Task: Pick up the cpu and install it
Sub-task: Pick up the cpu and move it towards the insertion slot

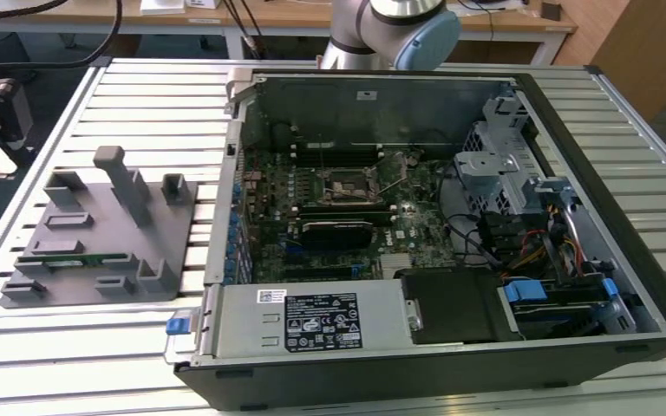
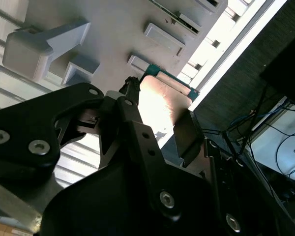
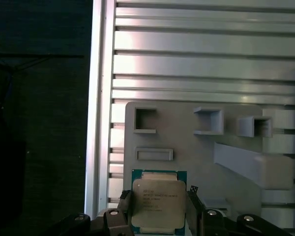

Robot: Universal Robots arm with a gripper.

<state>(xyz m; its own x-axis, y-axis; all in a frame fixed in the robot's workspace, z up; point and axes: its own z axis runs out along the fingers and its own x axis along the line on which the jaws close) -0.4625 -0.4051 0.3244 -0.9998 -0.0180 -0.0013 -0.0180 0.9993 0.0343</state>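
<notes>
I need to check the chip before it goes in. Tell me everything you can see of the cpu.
The cpu is a flat square chip: silvery metal lid with small print, on a green-edged board. The gripper clamps two opposite edges, holding it raised over the grey parts tray, apparently touching nothing else.

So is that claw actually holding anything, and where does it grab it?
Yes: the claw holds the cpu, pinched by two opposite side edges, its metal top left bare.

Your exterior view looks down on computer case (image 1: 380, 104) and grey plate (image 1: 96, 232); both wrist views face that plate past the gripper (image 3: 158, 200).
</notes>
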